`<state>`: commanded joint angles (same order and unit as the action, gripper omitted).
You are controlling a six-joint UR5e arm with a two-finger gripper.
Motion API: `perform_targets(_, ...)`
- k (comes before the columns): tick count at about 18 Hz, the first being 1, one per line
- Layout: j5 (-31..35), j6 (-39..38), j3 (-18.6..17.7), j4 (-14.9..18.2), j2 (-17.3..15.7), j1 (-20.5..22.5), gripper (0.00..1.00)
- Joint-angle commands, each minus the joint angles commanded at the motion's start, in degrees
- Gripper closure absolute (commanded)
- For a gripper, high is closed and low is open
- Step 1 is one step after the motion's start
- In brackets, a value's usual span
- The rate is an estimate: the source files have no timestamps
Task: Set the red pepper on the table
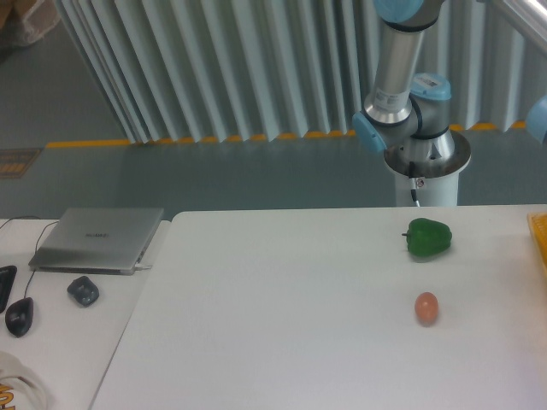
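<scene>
The red pepper is out of view. The large white table (282, 307) fills the lower right of the camera view. Behind its far edge stands the arm's base and lower links (410, 111), rising out of the top of the frame. The gripper itself is outside the picture, so its state does not show.
A green bell pepper (427, 238) lies near the table's far right, with a small orange-pink egg-shaped object (426, 308) in front of it. A yellow edge (540, 239) shows at the right border. On the left desk sit a laptop (98, 239) and two mice (83, 291).
</scene>
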<state>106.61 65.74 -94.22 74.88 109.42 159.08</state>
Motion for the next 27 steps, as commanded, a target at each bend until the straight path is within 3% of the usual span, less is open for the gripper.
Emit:
perform_targets(16,0.0,-0.4,-0.1,-0.5,0.9,-0.4,0.00)
perform_targets(18,0.0,-0.6,0.1,-0.5,1.1,-0.4,0.18)
perform_targets(20,0.1,-0.6,0.1,-0.4,1.1,-0.5,0.29)
perform_targets(22,0.0,-0.5,0.1,-0.4,1.1,-0.5,0.33)
perform_targets(23,0.1,-0.5,0.3,-0.4,1.0,-0.5,0.39)
perform_targets(27,0.0,-0.1,0.7,-0.2,0.6,-0.5,0.45)
